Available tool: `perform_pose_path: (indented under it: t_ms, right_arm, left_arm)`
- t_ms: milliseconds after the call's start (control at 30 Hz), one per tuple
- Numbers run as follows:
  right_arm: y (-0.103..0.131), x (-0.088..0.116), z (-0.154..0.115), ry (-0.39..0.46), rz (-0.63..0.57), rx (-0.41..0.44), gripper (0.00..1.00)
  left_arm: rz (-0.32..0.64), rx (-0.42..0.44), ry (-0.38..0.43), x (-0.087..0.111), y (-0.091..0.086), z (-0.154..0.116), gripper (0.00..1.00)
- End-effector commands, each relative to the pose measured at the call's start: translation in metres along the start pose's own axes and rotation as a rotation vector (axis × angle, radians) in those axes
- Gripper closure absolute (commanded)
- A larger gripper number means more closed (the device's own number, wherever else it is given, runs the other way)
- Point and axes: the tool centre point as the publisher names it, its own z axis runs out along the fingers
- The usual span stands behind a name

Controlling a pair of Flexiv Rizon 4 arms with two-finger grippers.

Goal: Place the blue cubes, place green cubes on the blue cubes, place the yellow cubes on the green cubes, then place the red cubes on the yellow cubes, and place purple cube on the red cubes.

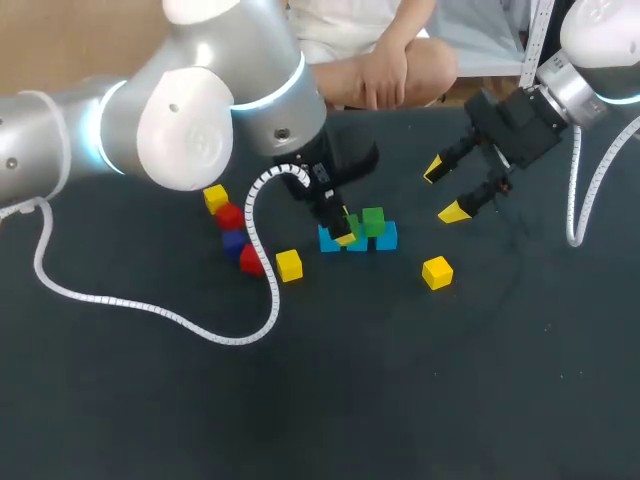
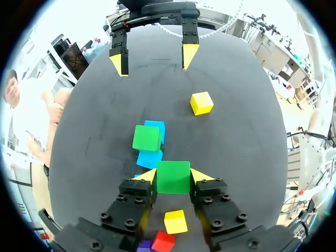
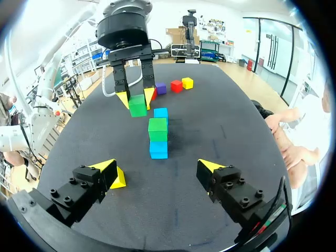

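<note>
1. Left gripper (image 2: 175, 176) is closed on a green cube (image 2: 173, 182), one yellow tip on each opposite side face.
2. The cube sits over the near end of the blue cubes (image 2: 150, 158). Can't tell if it's seated.
3. Likely light, rigid and smooth, so keep the grip centred and flat to avoid twist.
4. Right gripper (image 3: 160, 169) is wide open and empty.

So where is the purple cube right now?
In the head view the purple cube lies between two red cubes, in the loose row to the left of the blue cubes.
</note>
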Motion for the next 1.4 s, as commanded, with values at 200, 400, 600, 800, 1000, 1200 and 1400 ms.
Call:
perform_pose_path:
  t_ms: [200, 400, 600, 800, 1000, 1200, 1400]
  right_arm:
    - [0.001, 0.0, 0.0, 0.0, 0.0, 0.003, 0.0]
    - [0.001, 0.0, 0.0, 0.0, 0.0, 0.003, 0.0]
    - [0.001, 0.0, 0.0, 0.0, 0.0, 0.003, 0.0]
    - [0.001, 0.0, 0.0, 0.0, 0.0, 0.003, 0.0]
    - [0.001, 0.0, 0.0, 0.0, 0.0, 0.003, 0.0]
    - [0.001, 0.0, 0.0, 0.0, 0.0, 0.003, 0.0]
    - [0.001, 0.0, 0.0, 0.0, 0.0, 0.003, 0.0]
  left_arm:
    - [0.008, -0.016, -0.001, 0.001, 0.005, 0.0, 1.0]
    - [0.021, -0.02, -0.005, -0.002, 0.01, 0.002, 1.0]
    - [0.024, -0.014, -0.004, 0.0, 0.011, 0.006, 1.0]
    - [0.02, -0.009, -0.004, 0.001, 0.012, 0.009, 1.0]
    - [0.015, -0.009, -0.006, 0.003, 0.014, 0.01, 1.0]
    - [0.013, -0.014, -0.011, 0.003, 0.018, 0.011, 1.0]
    - [0.019, -0.013, -0.015, 0.001, 0.022, 0.013, 1.0]
